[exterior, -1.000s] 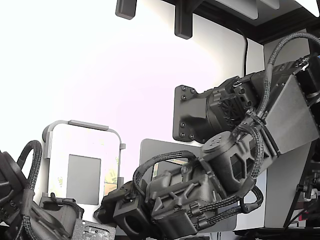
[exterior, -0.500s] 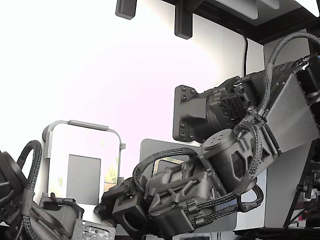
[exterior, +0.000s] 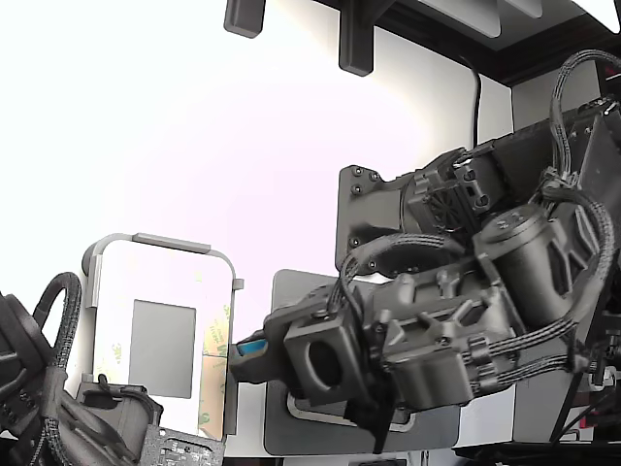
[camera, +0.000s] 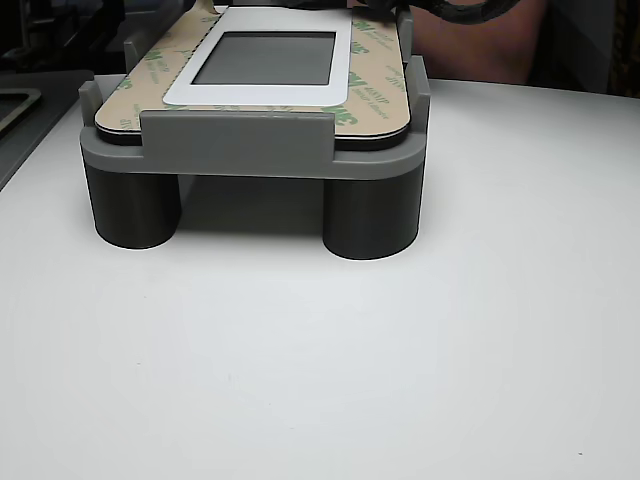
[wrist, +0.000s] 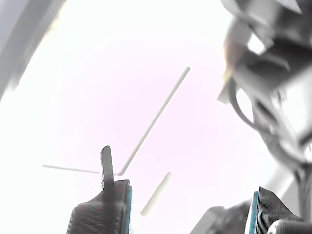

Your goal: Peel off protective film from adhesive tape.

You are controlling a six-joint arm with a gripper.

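Raised since before, fingers beside panel-holding grey fixture.

The exterior view looks from above, close to the arm, onto the grey fixture. The other view sits low on the table, facing that same fixture. The wrist view looks past the gripper at overexposed white.

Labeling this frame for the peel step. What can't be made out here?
- Protective film, adhesive tape: neither identifiable; wrist view is overexposed, showing only thin pale lines.
- Gripper: jaws stand apart; whether anything hangs on the fingertips is washed out.
- Fixture: its far end is cut off in the other view; arm blocks the neighbouring plate in the exterior view.
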